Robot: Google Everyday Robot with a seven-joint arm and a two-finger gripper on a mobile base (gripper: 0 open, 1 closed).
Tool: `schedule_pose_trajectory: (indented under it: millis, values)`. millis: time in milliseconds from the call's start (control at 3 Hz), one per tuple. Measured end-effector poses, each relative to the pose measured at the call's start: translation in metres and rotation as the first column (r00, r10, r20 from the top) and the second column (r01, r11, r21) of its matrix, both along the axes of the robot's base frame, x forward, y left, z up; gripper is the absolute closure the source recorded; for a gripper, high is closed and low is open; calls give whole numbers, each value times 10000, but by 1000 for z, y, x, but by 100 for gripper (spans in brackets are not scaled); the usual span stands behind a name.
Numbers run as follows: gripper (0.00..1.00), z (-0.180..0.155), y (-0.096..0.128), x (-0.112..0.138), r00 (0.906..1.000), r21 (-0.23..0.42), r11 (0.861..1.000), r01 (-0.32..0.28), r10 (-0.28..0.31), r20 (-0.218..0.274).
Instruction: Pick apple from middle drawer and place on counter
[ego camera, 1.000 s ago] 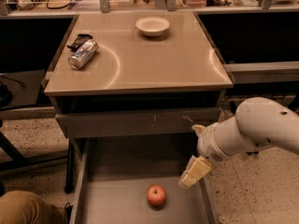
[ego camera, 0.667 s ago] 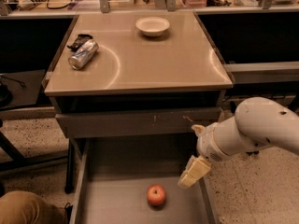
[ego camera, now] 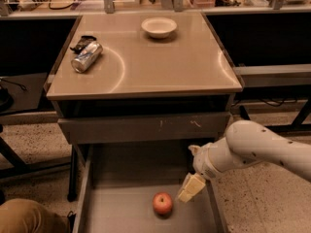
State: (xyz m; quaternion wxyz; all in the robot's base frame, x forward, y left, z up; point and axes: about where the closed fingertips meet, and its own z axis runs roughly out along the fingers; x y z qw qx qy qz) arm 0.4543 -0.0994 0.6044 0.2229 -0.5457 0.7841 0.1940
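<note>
The apple (ego camera: 163,203), small and red-orange, lies on the floor of the open middle drawer (ego camera: 121,212), near its middle. My gripper (ego camera: 189,188) hangs from the white arm over the drawer's right side, just right of and slightly above the apple, not touching it. The counter (ego camera: 160,62) is the glossy beige cabinet top above the drawers.
A silver soda can (ego camera: 87,57) lies on its side at the counter's left, with a dark object behind it. A white bowl (ego camera: 159,26) stands at the counter's back. A cluttered desk runs along the back. A brown object (ego camera: 26,217) sits at the bottom left.
The arm and gripper have shifted slightly down and left toward the apple. The apple has not moved.
</note>
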Motion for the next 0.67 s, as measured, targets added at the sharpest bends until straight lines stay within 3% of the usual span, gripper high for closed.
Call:
schedule_pose_trajectory:
  millis: [333,667]
  values:
    - [0,-70,13,0,9991,618,9976,323,-305,-298]
    - [0,-71,14,0,9991,621,9976,317,-298,-304]
